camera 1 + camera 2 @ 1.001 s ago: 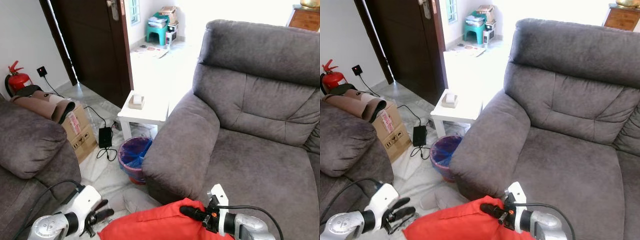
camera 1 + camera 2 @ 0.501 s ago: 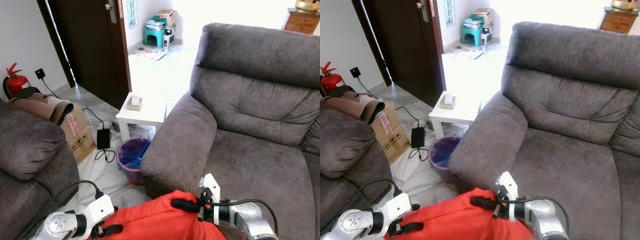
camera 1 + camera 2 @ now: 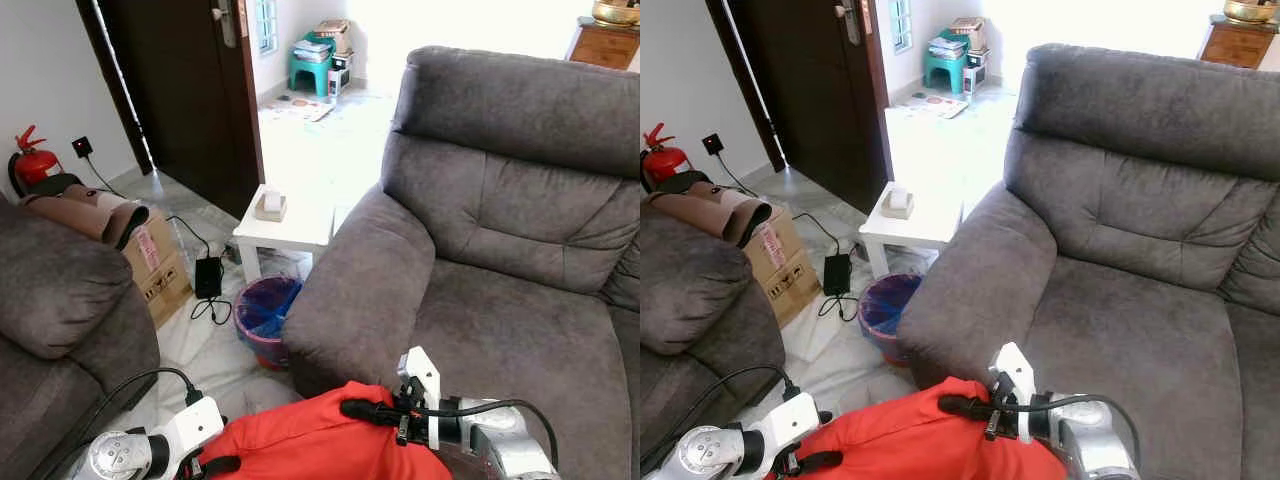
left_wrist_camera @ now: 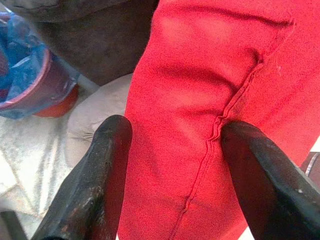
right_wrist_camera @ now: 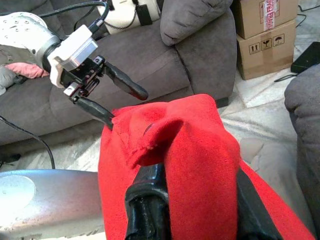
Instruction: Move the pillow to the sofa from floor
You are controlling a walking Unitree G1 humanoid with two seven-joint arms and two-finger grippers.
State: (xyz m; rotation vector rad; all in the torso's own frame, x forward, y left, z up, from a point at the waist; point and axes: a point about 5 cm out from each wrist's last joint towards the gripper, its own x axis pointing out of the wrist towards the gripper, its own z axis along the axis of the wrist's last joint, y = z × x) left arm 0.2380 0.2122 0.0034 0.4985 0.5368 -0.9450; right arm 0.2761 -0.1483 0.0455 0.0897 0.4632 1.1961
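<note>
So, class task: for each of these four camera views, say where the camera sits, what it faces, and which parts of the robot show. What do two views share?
Left eye view: on the head, looking forward and down at the grey sofa, white side table and bin; both silver arms show.
Right eye view: beside it, same scene.
Left wrist view: on the left wrist, looking along the left gripper, open around the red pillow.
Right wrist view: on the right wrist, looking along the right gripper on the pillow, towards the left gripper.
Shared: both wrist views show the pillow.
</note>
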